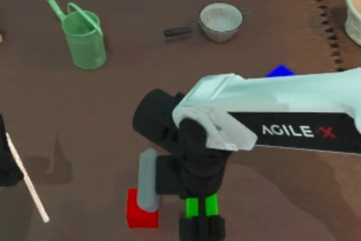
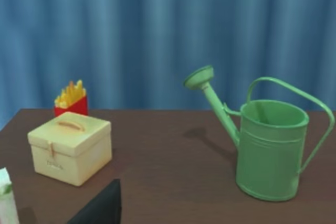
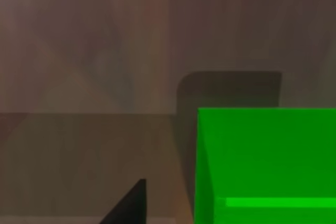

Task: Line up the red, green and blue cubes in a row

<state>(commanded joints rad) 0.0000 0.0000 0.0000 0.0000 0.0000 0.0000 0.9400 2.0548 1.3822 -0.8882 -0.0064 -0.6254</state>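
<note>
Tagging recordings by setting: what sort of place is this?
Probably a simulated tabletop workspace: a brown wooden table before a blue curtain, scattered with props such as a green watering can and plain coloured cubes.

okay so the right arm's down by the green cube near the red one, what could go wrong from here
1. The right pincer sits over the green cube, close beside the red cube; lowering or releasing could nudge the red one out of line.
2. The arm hides most of the blue cube, which lies far from the other two, so reaching for it may be misjudged.
</note>
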